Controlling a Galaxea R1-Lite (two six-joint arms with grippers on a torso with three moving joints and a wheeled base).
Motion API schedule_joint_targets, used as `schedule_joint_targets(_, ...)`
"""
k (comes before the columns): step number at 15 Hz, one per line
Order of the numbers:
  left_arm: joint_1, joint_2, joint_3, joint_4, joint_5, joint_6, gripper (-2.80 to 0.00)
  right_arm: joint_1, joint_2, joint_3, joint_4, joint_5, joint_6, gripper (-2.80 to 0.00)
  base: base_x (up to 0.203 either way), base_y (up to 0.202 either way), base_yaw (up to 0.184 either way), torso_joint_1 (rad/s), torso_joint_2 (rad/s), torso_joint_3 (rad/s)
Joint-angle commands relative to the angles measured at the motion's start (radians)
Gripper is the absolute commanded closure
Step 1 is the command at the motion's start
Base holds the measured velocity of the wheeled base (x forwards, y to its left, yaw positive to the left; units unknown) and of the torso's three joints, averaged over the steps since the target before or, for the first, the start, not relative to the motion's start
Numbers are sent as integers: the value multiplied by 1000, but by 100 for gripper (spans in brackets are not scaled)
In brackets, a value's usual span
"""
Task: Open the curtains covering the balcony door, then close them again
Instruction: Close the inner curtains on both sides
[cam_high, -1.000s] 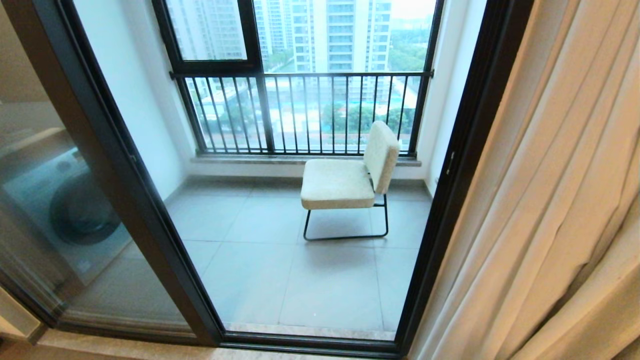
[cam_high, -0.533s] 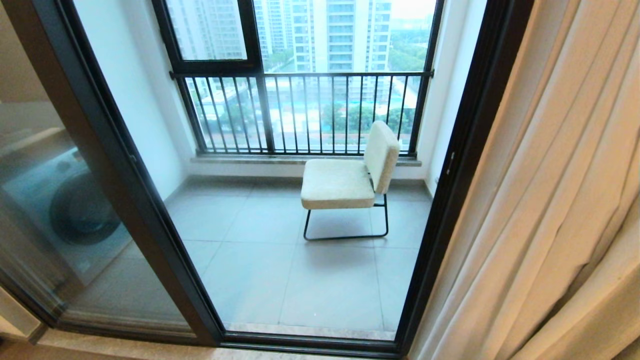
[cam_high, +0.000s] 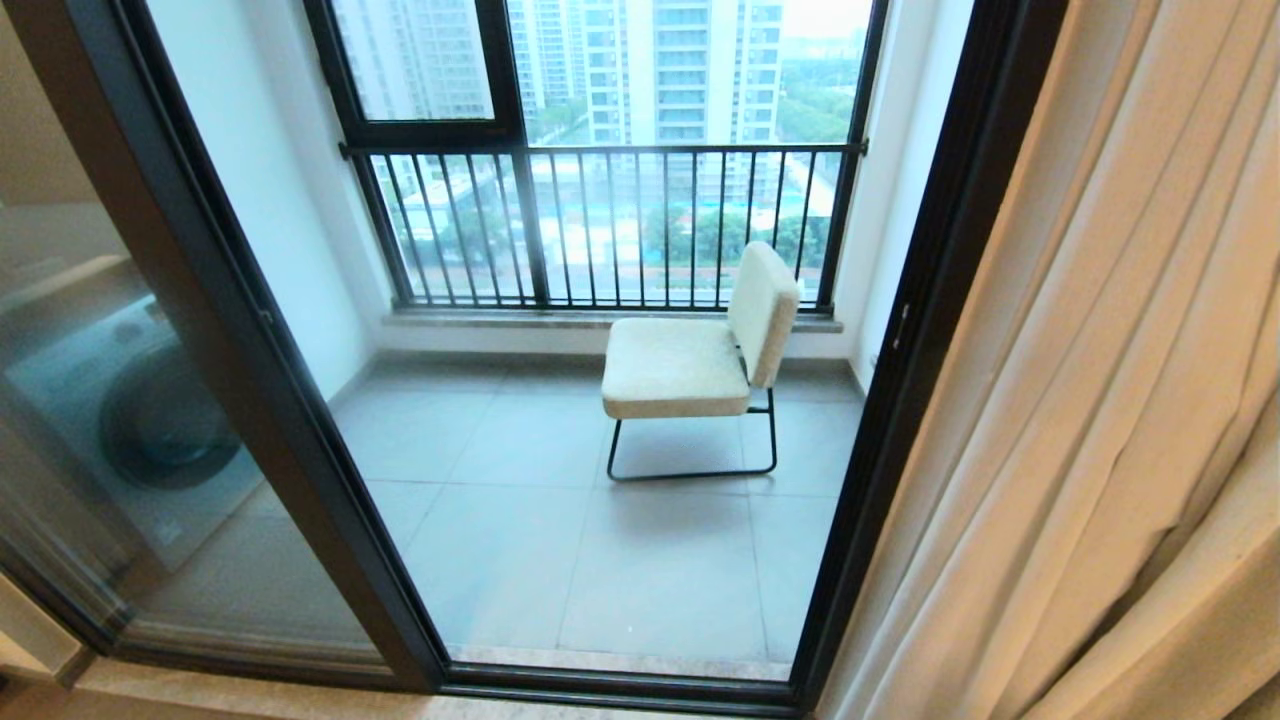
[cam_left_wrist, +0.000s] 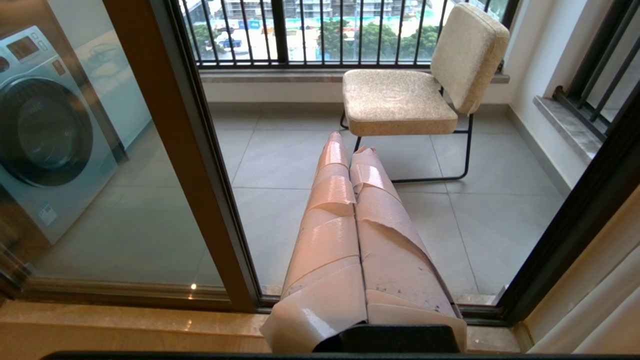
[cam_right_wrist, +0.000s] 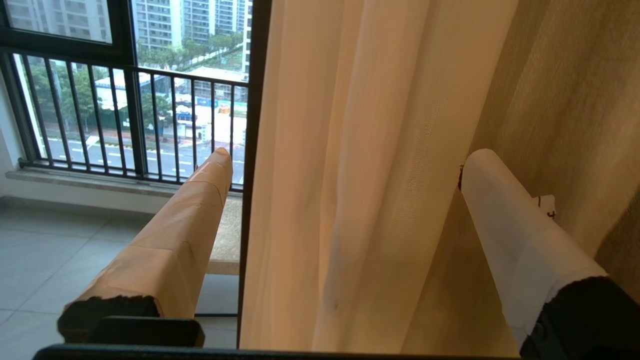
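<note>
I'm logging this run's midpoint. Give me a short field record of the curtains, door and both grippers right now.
curtains: gathered at the right of the doorway
balcony door: uncovered
chair: on balcony floor
right gripper: open, fingers either side of the curtain edge
left gripper: shut, empty, pointing toward the balcony

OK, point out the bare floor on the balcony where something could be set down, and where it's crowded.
Free: the grey tiles between the balcony door frame and the chair, and the strip left of the chair below the railing. Crowded: the right side, where the curtains bunch against the frame, with the open right gripper straddling a fold.
</note>
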Motion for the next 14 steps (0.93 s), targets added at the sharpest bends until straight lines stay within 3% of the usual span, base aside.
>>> schedule_joint_targets(1,2,0,0,-1,1,0,0,0,68,-37,-8,2,-4,-280,0,0,0,0,0,0)
schedule_joint_targets(14,0,0,0,-1,-1,0,0,12,324,-155,-197,8,-10,-280,0,0,0,0,0,0)
